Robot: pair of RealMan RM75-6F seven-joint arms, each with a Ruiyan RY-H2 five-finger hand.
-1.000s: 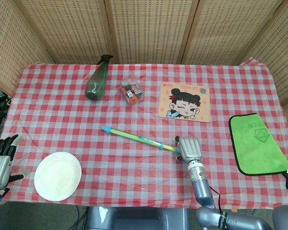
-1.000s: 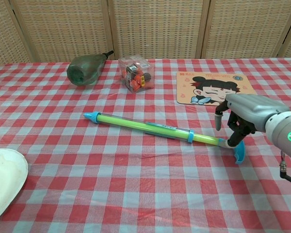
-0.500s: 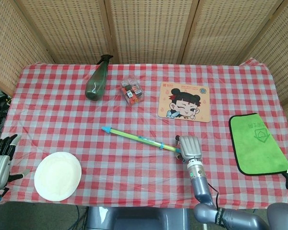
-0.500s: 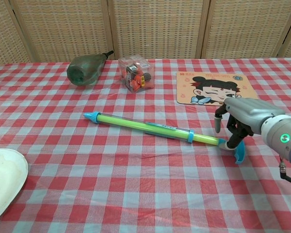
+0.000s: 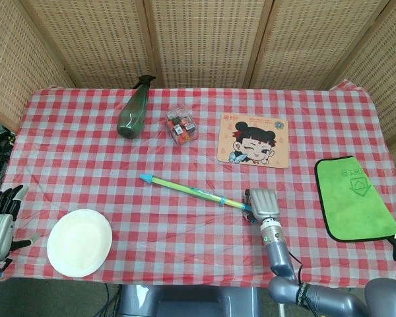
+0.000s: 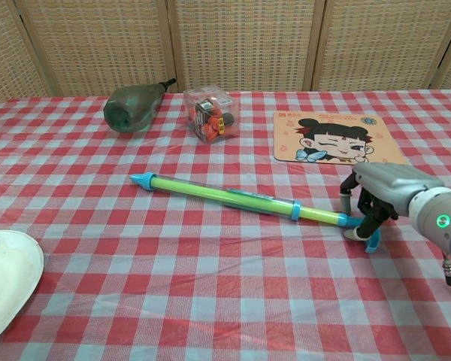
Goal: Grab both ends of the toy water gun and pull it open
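The toy water gun (image 5: pixel 191 190) (image 6: pixel 233 197) is a long green tube lying flat on the checked cloth, blue tip to the left and blue handle (image 6: pixel 371 241) to the right. My right hand (image 5: pixel 263 203) (image 6: pixel 379 192) is down on the handle end, its fingers (image 6: pixel 358 227) curled around it and reaching the cloth, while the thumb stands slightly off the tube. My left hand (image 5: pixel 0 228) shows only in the head view, low at the left edge beside the table. It holds nothing, its fingers are spread, and it is far from the blue tip (image 6: pixel 139 180).
A white plate (image 5: pixel 79 242) (image 6: pixel 4 278) lies front left. At the back are a dark green bottle (image 5: pixel 133 109) on its side, a clear box (image 5: pixel 181 125) of small items and a cartoon mouse pad (image 5: pixel 254 140). A green cloth (image 5: pixel 353 198) lies at the right edge.
My right hand has sunk onto the handle end and its fingers have curled in around it. The water gun and my left hand have stayed in place.
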